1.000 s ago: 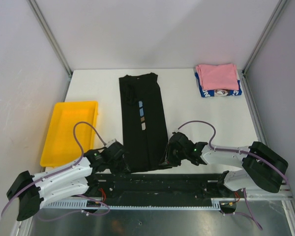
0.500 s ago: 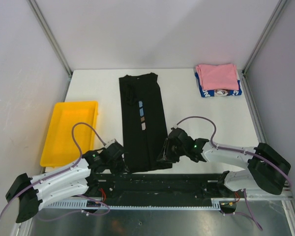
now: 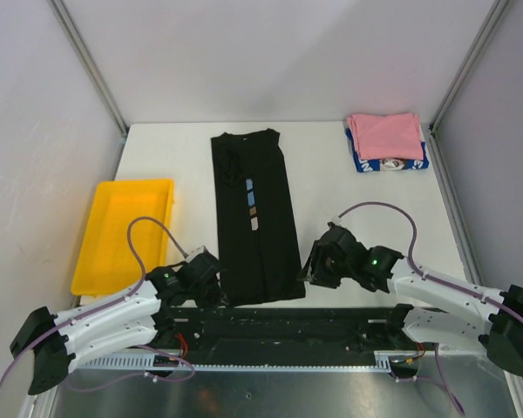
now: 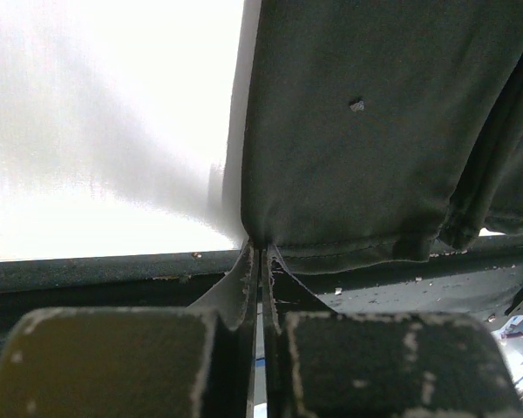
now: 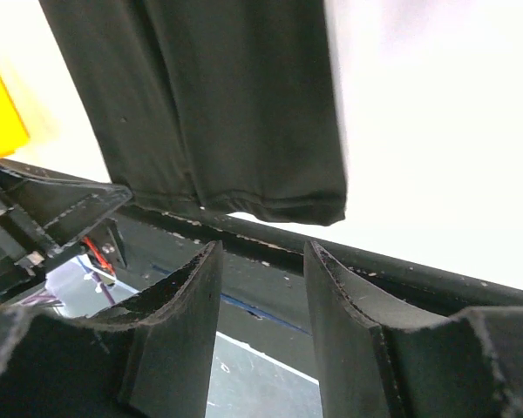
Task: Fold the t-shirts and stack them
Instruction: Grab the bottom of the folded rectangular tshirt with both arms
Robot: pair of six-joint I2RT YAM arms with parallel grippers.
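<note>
White table (image 3: 349, 200), black t-shirt (image 3: 254, 218) in a strip; left gripper (image 4: 260, 252) clamps its hem corner, right gripper (image 5: 261, 252) gapes off the cloth; pinch the other corner before you lift

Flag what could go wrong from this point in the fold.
1. The left hand is shut on only the very hem corner of the black t-shirt; lifting may let the cloth slip out.
2. The right hand is open and off the shirt, beside its other near corner; a one-sided lift would likely skew or bunch the narrow fold.
</note>
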